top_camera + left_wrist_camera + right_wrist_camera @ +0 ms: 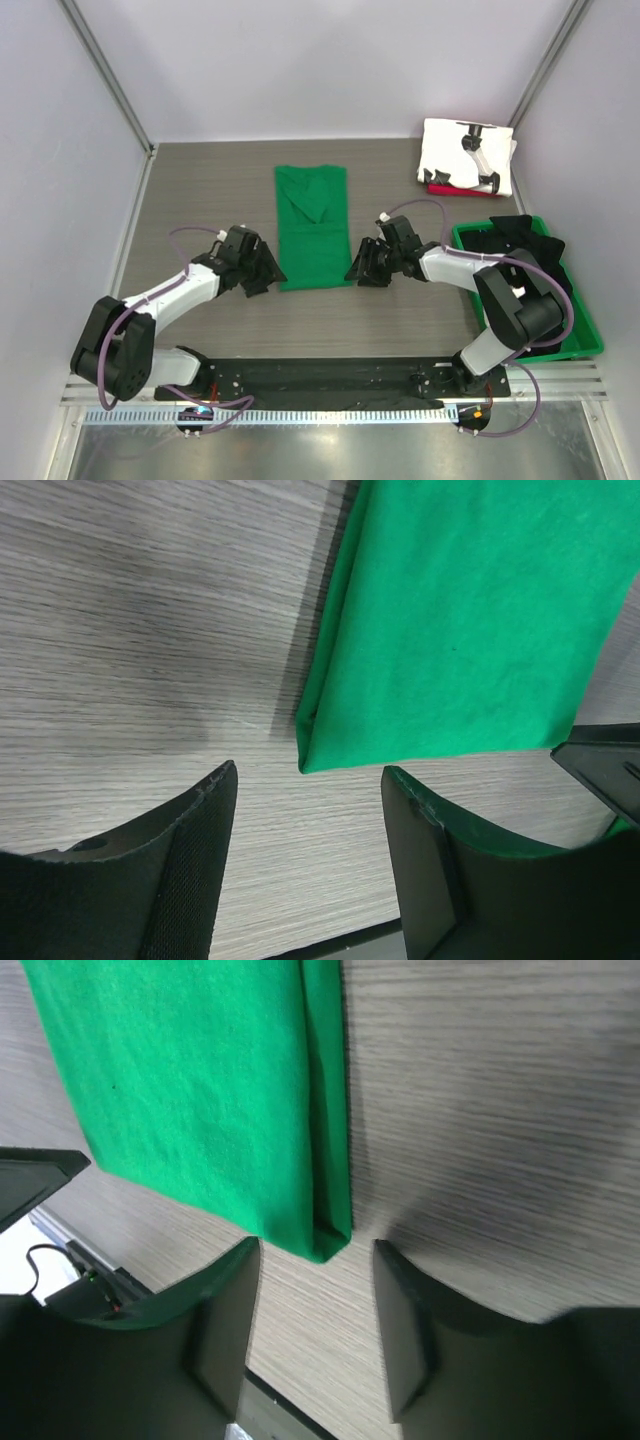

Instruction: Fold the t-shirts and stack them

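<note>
Parted jaws near green t-shirt [460, 620], mostly cropped

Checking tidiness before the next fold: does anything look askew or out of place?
Mostly tidy. The green t-shirt lies straight on the table; only a black t-shirt spills over the far rim of the green bin.

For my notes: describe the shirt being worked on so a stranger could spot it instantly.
Look at the middle of the grey table, between the left gripper and the right gripper. There lies the green t-shirt, folded into a long strip running away from the arms. It is the only green cloth; the green bin at right is rigid plastic.
</note>
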`<control>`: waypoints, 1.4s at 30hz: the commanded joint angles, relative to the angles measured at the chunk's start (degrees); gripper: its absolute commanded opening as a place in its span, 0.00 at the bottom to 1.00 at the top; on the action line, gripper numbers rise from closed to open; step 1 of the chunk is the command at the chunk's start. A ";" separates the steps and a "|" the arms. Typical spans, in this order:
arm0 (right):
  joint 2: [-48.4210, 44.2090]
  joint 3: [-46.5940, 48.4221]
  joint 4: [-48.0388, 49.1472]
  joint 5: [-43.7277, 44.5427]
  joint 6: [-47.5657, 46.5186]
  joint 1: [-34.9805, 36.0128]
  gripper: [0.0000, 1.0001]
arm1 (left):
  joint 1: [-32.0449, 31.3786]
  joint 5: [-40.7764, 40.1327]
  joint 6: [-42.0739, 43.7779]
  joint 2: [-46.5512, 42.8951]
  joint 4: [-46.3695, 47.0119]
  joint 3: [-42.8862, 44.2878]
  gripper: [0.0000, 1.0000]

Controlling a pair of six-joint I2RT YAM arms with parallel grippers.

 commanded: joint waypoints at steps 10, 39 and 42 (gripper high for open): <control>3.54 3.41 -0.73 3.96 -0.60 1.17 0.23 | -1.00 1.38 -2.87 2.49 7.58 -2.78 0.54; -12.97 -6.43 -5.46 2.29 2.38 2.92 0.01 | -11.62 -3.36 -8.66 -4.26 2.94 -4.36 0.00; -20.61 -8.19 -9.16 4.14 5.89 7.13 0.01 | -16.90 -7.57 -10.95 -11.37 -4.27 -3.40 0.00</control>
